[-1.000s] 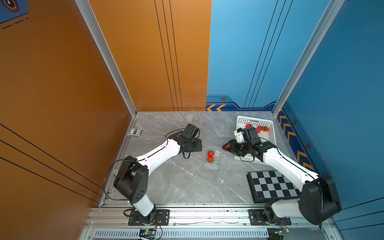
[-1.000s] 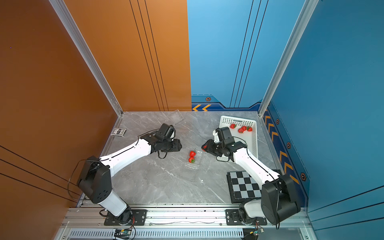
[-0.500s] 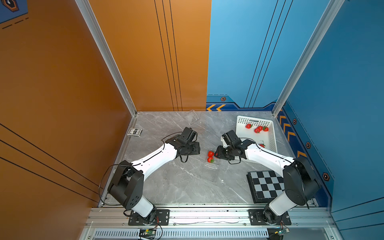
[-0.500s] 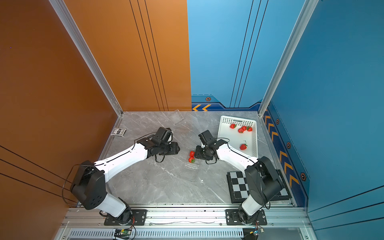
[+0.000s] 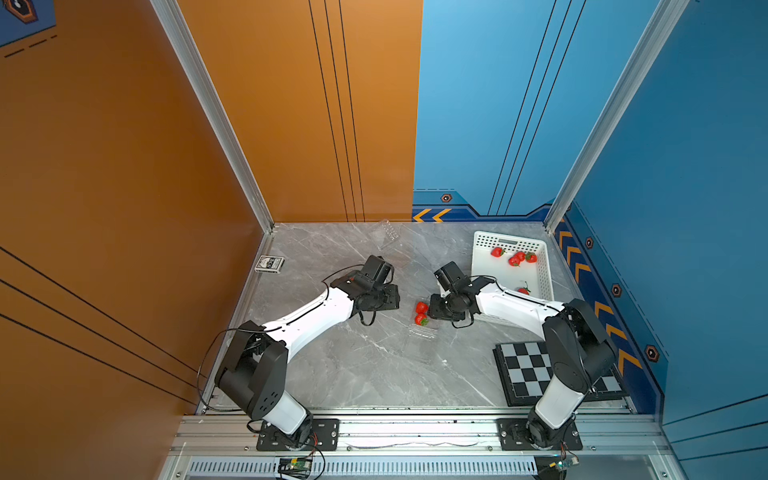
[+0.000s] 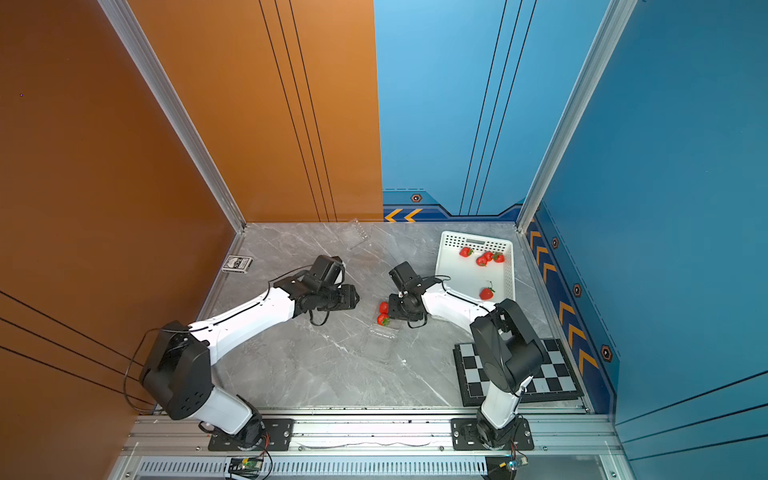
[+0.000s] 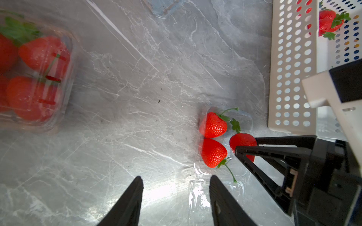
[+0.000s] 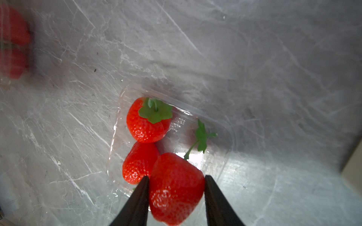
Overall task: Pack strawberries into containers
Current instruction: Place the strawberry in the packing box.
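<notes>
The grey table (image 5: 374, 365) carried everything. The white basket (image 5: 505, 276) stood near the open clear box (image 8: 184, 119) and held five loose strawberries (image 5: 515, 260). The left gripper (image 7: 175, 177) hung beside that box's lid, jaws apart and empty. The right gripper (image 8: 176, 177) hovered over the box's edge, jaws opening around one strawberry (image 8: 176, 193). A filled box (image 7: 35, 78) sat well apart from the open box, on the side away from the basket. Two berries (image 8: 146, 123) lay inside the open box, touching each other.

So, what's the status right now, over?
Right jaws opening around a strawberry at the open container. Two other strawberries inside it. Left jaws open, empty. Nothing in the way.
</notes>
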